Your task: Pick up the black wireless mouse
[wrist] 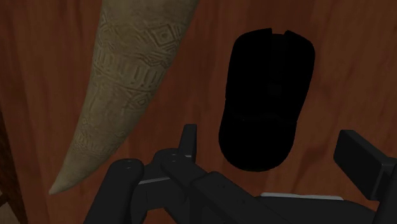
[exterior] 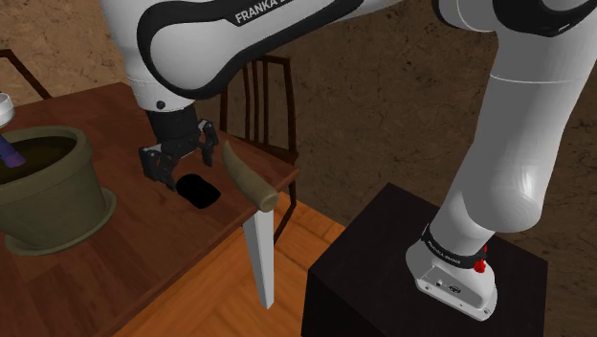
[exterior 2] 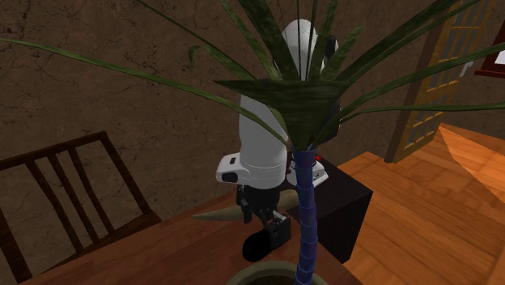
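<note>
Well, starting from the shoulder view's left, I see a green plant pot [exterior: 53, 196] standing well apart from the gripper [exterior: 179, 163] on the wooden table [exterior: 124, 278]. My gripper hangs low over the table with its fingers [wrist: 188, 139] spread apart, clasping nothing. The black mouse [wrist: 267, 95] lies flat just under and ahead of the tips, its near end between the fingers and touching neither. Past the mouse a carved horn [exterior: 247, 177] lies near the gripper, and the black stand [exterior: 383, 249] sits well apart
</note>
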You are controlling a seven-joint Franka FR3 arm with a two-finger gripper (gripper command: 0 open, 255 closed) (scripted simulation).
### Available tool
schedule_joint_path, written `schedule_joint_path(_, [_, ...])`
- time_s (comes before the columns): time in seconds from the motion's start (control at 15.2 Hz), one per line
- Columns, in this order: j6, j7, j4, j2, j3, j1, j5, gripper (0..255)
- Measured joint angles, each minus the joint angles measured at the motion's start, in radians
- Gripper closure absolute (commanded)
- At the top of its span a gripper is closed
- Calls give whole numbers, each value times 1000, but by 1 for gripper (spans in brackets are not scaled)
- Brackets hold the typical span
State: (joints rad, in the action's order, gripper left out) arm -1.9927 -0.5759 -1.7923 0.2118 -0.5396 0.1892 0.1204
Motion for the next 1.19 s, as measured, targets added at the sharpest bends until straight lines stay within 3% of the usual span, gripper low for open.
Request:
schedule_joint_path(0.4, [-65, -14, -39, 31, 5, 5, 21, 0])
schedule_joint_path(0.46, [-71, -16, -44, 33, 5, 6, 22, 255])
schedule_joint_path(1.19, [-71, -17, -43, 32, 5, 7, 22, 255])
